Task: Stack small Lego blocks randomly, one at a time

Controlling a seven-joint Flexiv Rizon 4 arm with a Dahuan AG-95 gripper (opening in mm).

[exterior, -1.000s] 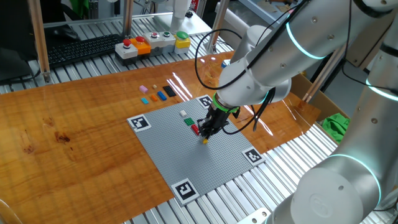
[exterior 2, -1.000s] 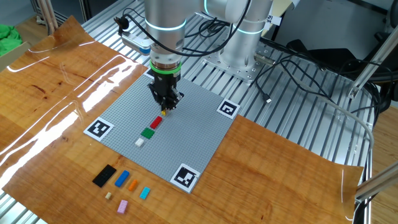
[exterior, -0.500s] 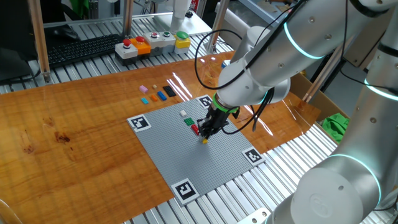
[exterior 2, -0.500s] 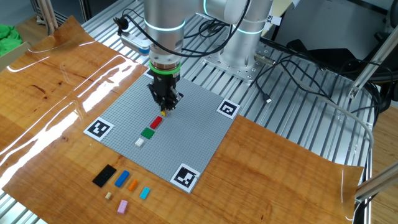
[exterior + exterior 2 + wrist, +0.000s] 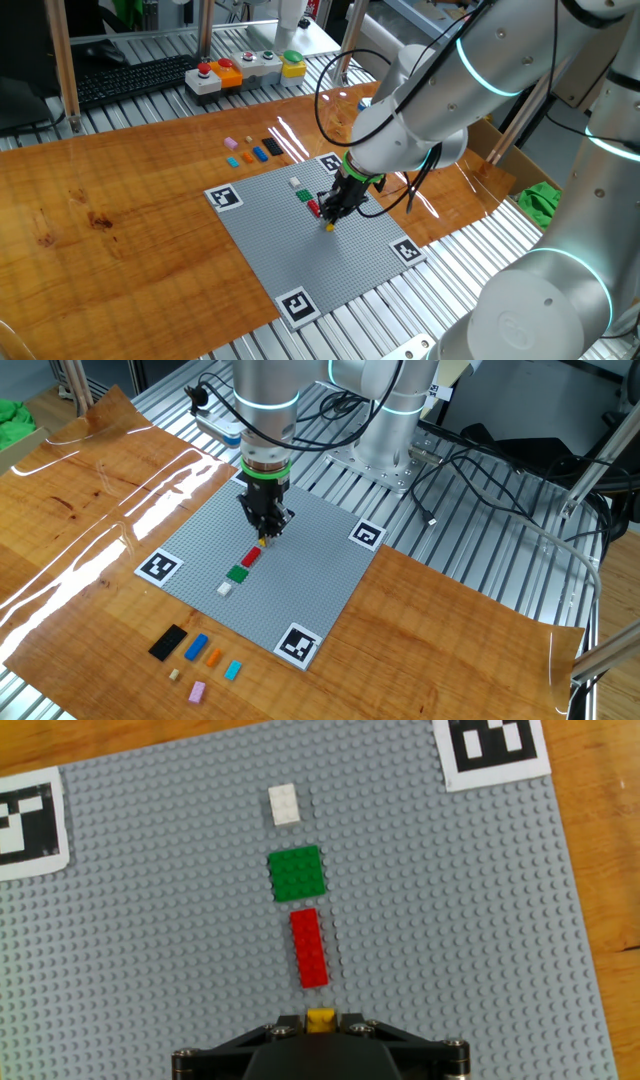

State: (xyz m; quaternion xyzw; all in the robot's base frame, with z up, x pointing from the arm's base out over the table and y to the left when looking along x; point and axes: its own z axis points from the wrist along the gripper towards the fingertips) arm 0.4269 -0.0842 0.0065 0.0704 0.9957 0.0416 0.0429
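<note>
Nothing moved; tool (image 5: 264,538) still grips yellow block (image 5: 321,1019).

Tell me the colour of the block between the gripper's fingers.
Yellow. The small Lego block in the gripper shows best in the hand view.

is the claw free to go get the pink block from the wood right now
Probably not yet. The claw is shut on the yellow block down at the gray baseplate. The pink block lies in the open on the wood, nothing over it, so the way looks free once the yellow one is released.
</note>
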